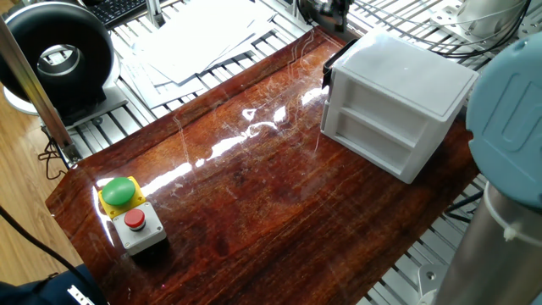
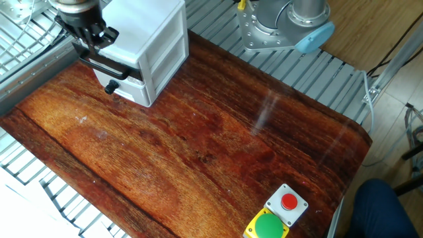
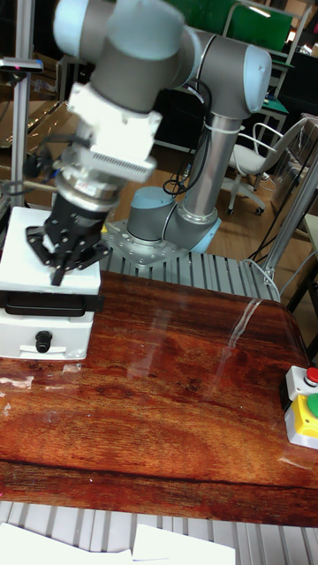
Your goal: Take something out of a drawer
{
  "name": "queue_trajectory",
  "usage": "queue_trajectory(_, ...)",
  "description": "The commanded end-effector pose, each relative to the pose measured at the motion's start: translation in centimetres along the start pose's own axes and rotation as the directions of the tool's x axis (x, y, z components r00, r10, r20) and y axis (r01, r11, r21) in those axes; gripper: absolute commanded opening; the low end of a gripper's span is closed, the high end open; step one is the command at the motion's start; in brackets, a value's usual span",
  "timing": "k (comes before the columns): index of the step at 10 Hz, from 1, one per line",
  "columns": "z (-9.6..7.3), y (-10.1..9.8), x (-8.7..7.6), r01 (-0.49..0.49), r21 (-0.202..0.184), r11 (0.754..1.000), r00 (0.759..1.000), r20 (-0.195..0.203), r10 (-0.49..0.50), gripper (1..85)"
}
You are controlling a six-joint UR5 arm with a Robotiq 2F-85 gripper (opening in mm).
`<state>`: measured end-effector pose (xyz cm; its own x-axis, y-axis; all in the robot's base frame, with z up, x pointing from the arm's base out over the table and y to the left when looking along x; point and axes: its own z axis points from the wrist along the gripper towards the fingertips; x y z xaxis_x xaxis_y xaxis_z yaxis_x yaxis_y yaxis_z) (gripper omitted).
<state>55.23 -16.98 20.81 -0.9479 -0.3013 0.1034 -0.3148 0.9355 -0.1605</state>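
Drawer [image 3: 49, 305] seemingly shut, upper of two in white cabinet [image 1: 398, 68] at far right corner of wooden table [image 1: 254, 195] in one fixed view; black bar handle [image 2: 104, 64] across its front, small dark knob [image 3: 40, 340] on lower drawer beneath.

Cube nowhere in sight in any view; presumably inside, though impossible to confirm with nothing of the interior showing.

Gripper [image 3: 71, 256] poised above the cabinet's front edge, pointing down, over the handle side rather than level with it; touching nothing as far as can be made out. Pincer state impossible to tell: dark linkages splayed in the tall view, fingertips lost against the cabinet top and blurred in the other two.

Likely step: opening approach, before any pull on the drawer; task barely begun, with drawer closed and nothing lifted out.

Next move, on this reading: come forward past the front edge and down to handle height; fingers spread wide enough to straddle the bar; close on it squarely, then draw straight out along the drawer's line, away from the cabinet, to avoid dragging the light plastic box across the glossy wood.

Grey button box [image 1: 131, 216] well apart at near left corner, no part of the job.
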Motion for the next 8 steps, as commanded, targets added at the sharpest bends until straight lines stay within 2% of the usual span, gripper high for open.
queue_trajectory(1, 2.4, -0.8, 0.5, 0.034, -0.004, 0.999, 0.999, -0.008, -0.034, 1.0)
queue_trajectory(6, 3.1, -1.0, 0.2, 0.054, 0.005, 0.999, 0.999, -0.010, -0.053, 1.0)
queue_trajectory(7, 3.0, -1.1, -0.1, 0.101, 0.013, 0.995, 0.995, -0.004, -0.101, 1.0)
queue_trajectory(8, 2.9, -1.3, -1.3, 0.190, 0.029, 0.981, 0.981, 0.034, -0.191, 1.0)
